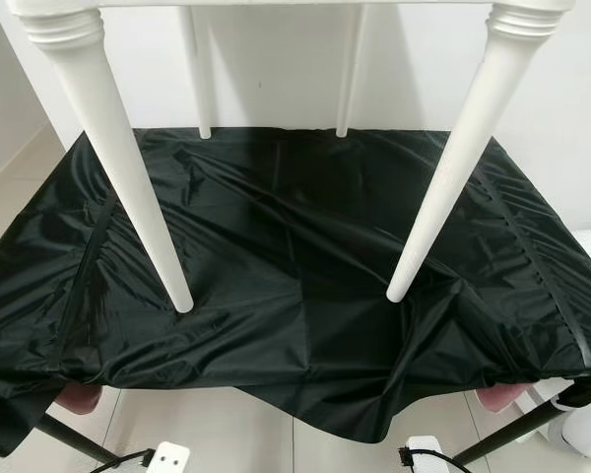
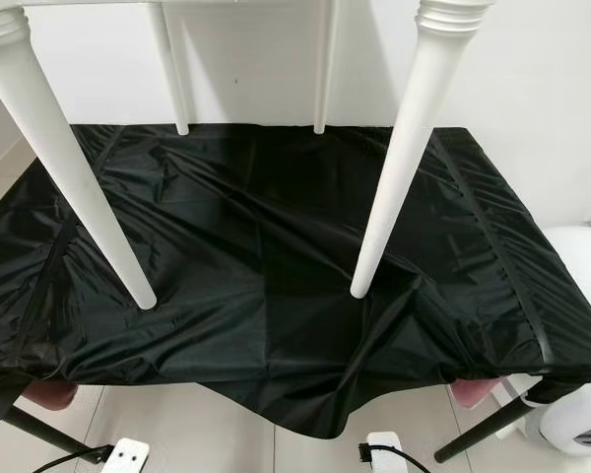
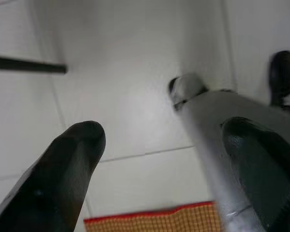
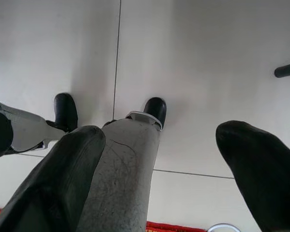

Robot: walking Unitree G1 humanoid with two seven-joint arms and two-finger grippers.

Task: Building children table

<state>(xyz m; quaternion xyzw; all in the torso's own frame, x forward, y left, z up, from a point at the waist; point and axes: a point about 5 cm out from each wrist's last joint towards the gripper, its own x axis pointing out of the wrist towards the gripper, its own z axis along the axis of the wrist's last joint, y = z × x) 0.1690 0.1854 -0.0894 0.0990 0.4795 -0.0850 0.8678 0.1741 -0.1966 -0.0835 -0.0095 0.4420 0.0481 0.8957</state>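
1. Table (image 1: 276,5) work looks close to done: the white children's table stands upright on the black sheet (image 1: 305,246), with four turned legs in view, the near left leg (image 1: 128,168), near right leg (image 1: 453,168) and two far legs (image 1: 202,89) against the wall.
2. Judged from this, the step in hand is checking the fit; each leg is best tested for a snug seat at its ringed collar before the table is lifted off.
3. Left gripper (image 3: 164,159) hangs over the floor tiles (image 3: 125,72), fingers spread and empty.
4. Right gripper (image 4: 159,159) hangs likewise, released, the robot's own leg (image 4: 121,179) beneath it.
5. Writing or brand marks: none readable anywhere.
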